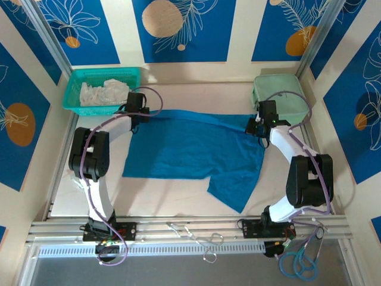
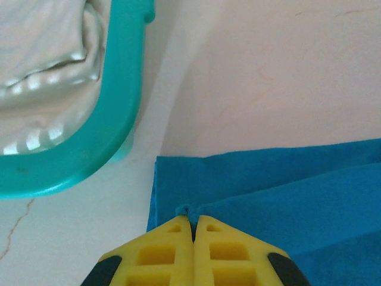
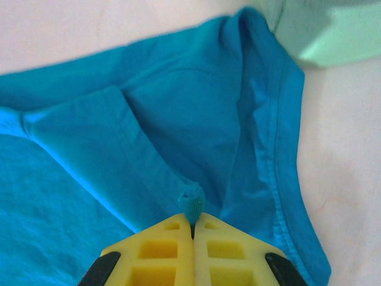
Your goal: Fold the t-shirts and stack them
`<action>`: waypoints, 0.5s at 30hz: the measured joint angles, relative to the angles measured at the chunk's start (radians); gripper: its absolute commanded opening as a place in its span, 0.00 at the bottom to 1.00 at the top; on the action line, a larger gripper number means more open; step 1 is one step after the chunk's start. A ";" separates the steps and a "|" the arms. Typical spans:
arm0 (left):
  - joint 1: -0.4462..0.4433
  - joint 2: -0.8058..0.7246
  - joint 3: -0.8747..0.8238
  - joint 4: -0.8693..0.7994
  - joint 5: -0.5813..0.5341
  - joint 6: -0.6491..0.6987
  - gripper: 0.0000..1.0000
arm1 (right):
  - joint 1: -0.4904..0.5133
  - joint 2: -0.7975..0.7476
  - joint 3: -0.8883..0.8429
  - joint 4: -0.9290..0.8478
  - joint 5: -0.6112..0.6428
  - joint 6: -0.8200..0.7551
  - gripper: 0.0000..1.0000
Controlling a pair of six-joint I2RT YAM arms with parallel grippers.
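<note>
A deep teal-blue t-shirt (image 1: 196, 152) lies spread across the middle of the table, its far edge stretched between the two arms. My left gripper (image 1: 136, 114) is shut on the shirt's far left corner; a small pinch of the t-shirt (image 2: 250, 185) sticks out between the yellow fingertips of the left gripper (image 2: 192, 221). My right gripper (image 1: 261, 126) is shut on the far right edge. A little tuft of the t-shirt (image 3: 149, 143) pokes up from the right gripper (image 3: 191, 221). A sleeve hangs toward the front right.
A teal basket (image 1: 74, 89) with pale cloth in it stands at the back left, its rim (image 2: 113, 125) close to the left gripper. A pale green bin stands at the back right, right behind the right gripper. Walls close in on both sides.
</note>
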 measured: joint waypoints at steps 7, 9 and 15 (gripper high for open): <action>0.000 0.000 0.003 -0.018 -0.005 -0.011 0.00 | 0.000 0.003 -0.026 -0.001 0.008 0.026 0.00; 0.000 0.000 0.011 -0.039 -0.008 -0.015 0.00 | -0.001 0.014 -0.026 -0.002 0.013 0.034 0.00; 0.000 0.004 0.042 -0.089 -0.038 -0.016 0.00 | -0.009 0.066 -0.026 -0.040 0.014 0.040 0.00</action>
